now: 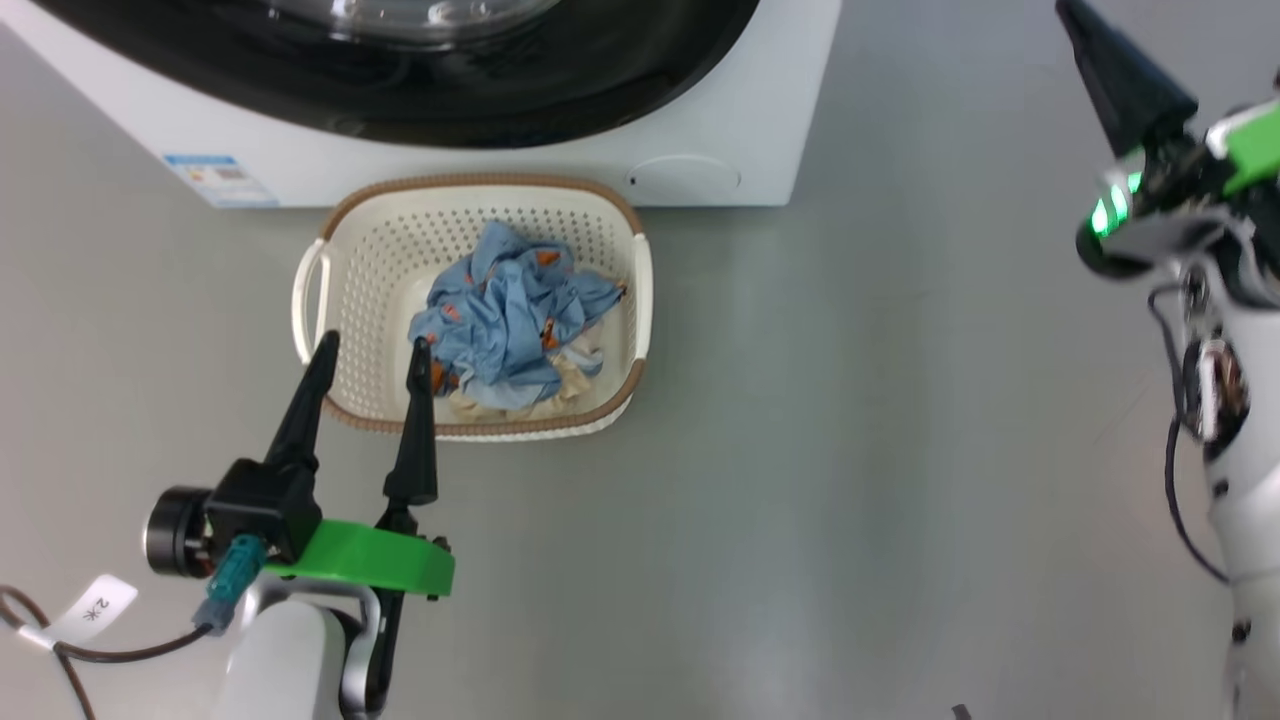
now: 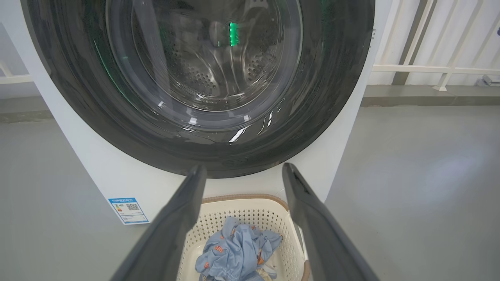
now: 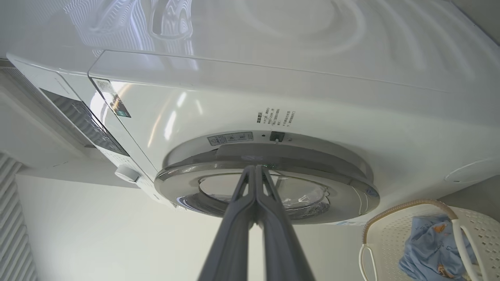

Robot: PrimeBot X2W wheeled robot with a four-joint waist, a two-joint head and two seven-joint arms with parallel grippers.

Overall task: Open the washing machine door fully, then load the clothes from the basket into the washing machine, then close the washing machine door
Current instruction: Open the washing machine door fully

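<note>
The washing machine (image 1: 720,130) stands on the grey floor (image 1: 900,450). The washing machine door (image 2: 195,152) stands slightly ajar, and the steel drum shows through the glass. At the machine's lower left corner sits a small blue sticker (image 2: 129,209) with a QR code and coloured bars. Its header is in characters too small to read.

The right wrist view shows more writing. A few short lines of dark characters (image 3: 275,117) are printed above the door, and a pale label (image 3: 230,138) sits on the grey collar behind the door's rim. A narrow sticker (image 3: 113,97) is near the front top edge, beside the dark control panel (image 3: 82,121). None of these can be read.

The basket (image 1: 360,260) rests on the floor just in front of the machine's base, right of the blue sticker. The clothes (image 1: 510,310) are heaped inside it, toward the basket's right and near rim. They are light blue fabric with orange prints on top, with cream cloth beneath.

The left gripper (image 1: 374,343) hangs over the basket's near left corner with its fingers spread wide and nothing between them. In the head view one tip falls at the left edge of the heap, but whether it touches cannot be told. A white tag (image 1: 97,605) on a cable by that arm bears dark handwritten marks, one of them like a 2.

The right gripper (image 3: 256,171) has its fingers pressed together, empty. Its tip only lines up with the upper edge of the door's rim in the right wrist view, and does not touch it.
</note>
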